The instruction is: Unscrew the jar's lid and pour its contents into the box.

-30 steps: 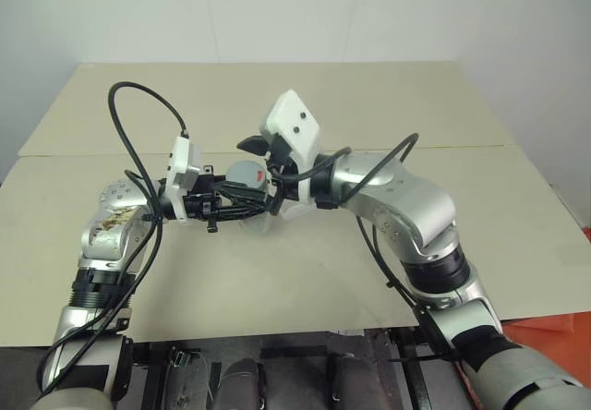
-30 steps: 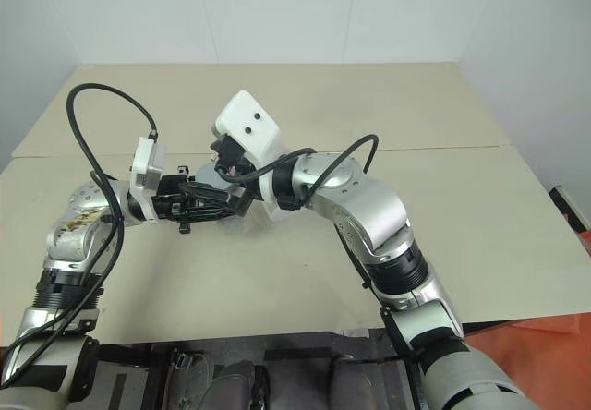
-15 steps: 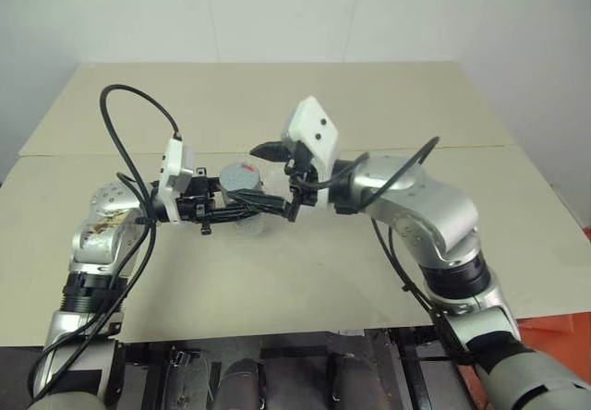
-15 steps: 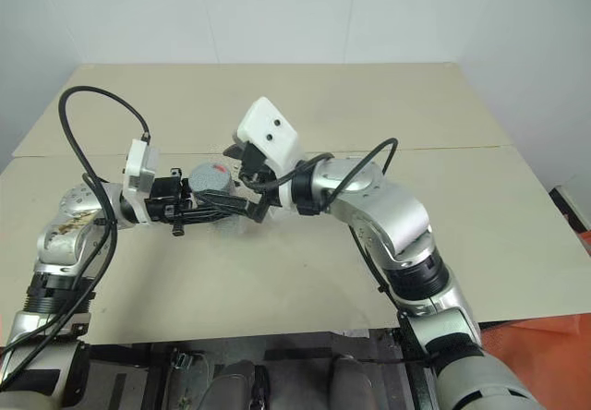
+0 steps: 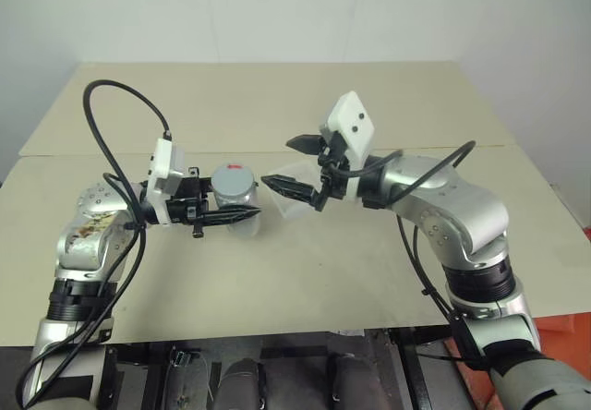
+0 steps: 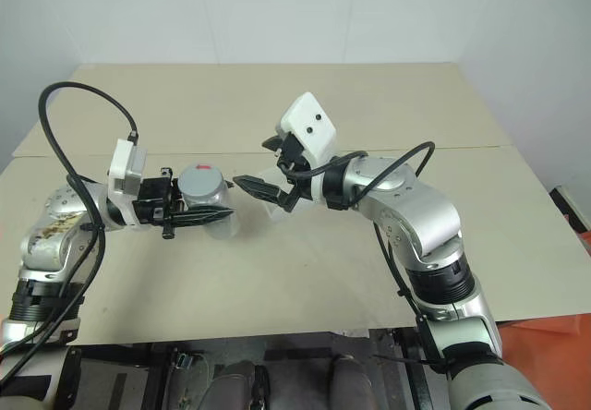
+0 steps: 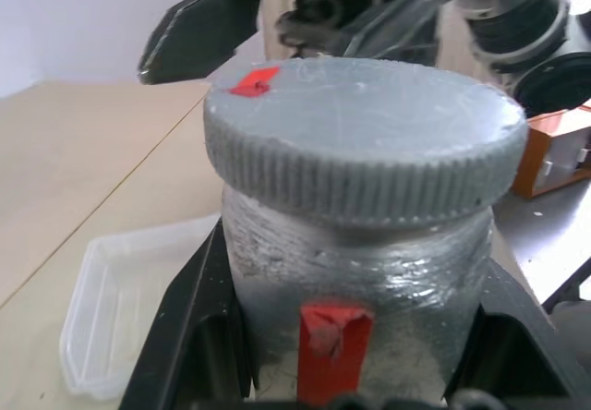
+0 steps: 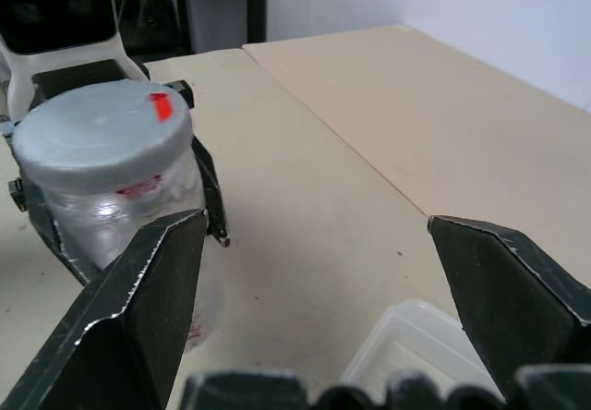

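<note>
Left end effector (image 5: 242, 213) grasps the jar (image 5: 234, 188) — right end effector (image 5: 294, 162) released, just beside it

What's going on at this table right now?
The left gripper is shut on the jar, holding it upright above the table with the lid still screwed on. The right gripper hangs open beside the jar, not touching it. The clear box sits on the table below the right gripper.
</note>
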